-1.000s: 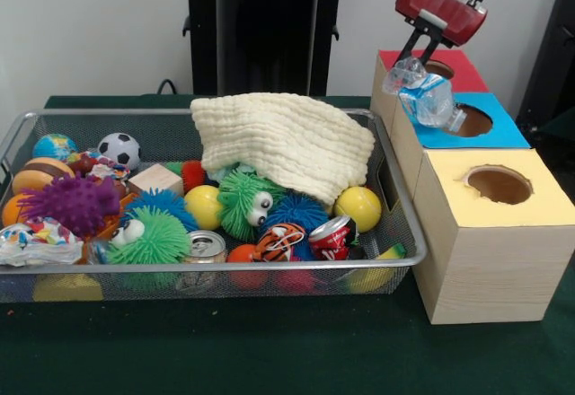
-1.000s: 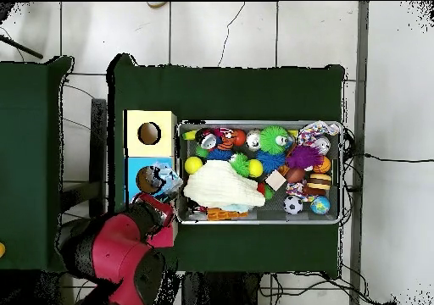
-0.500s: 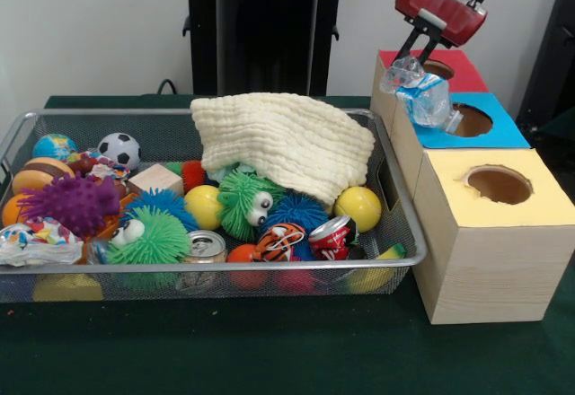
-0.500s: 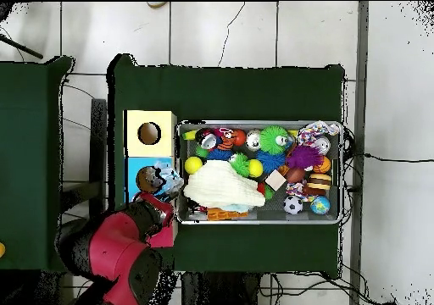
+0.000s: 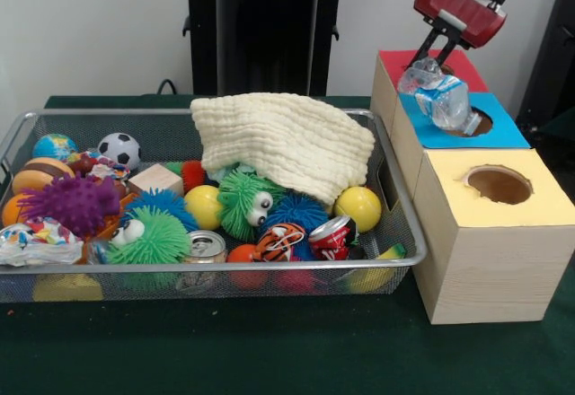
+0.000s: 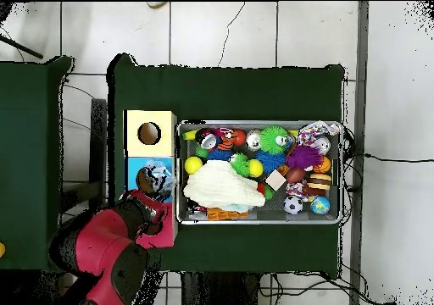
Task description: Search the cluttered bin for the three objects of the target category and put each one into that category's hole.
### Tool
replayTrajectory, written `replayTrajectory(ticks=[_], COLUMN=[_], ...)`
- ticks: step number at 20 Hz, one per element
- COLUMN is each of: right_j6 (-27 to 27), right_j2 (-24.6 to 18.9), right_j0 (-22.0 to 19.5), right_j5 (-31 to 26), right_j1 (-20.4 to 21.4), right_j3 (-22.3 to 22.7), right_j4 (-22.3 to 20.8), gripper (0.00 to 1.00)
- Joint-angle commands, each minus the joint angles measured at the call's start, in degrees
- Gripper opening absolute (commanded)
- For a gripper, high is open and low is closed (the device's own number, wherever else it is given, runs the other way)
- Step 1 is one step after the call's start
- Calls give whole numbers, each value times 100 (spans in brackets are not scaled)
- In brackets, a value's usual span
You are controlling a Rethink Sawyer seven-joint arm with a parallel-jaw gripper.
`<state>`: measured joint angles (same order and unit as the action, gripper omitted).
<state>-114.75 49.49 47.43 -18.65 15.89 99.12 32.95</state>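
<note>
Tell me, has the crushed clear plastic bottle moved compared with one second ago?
Yes. The crushed clear plastic bottle, shut in the gripper, shifted rightward, from the blue box's left edge to over its hole.

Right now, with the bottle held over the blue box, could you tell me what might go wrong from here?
The crushed plastic bottle hangs tilted from the gripper, its lower end at the edge of the blue box's hole. Released like this, it may catch on the rim and lie across the opening rather than drop in. It also looks about as wide as the hole, so it could jam. If it tips toward the bin, it could fall back among the toys.
</note>
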Motion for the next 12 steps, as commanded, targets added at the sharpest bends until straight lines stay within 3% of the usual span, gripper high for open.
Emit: replayTrajectory(ticks=[1, 12], right_j6=[-2027, -2107], right_j2=[-188, -168], right_j0=[49, 182], right_j5=[-936, -1039], right_j1=[-315, -387], right_j3=[-585, -526], right_j4=[370, 549], gripper=[0, 0])
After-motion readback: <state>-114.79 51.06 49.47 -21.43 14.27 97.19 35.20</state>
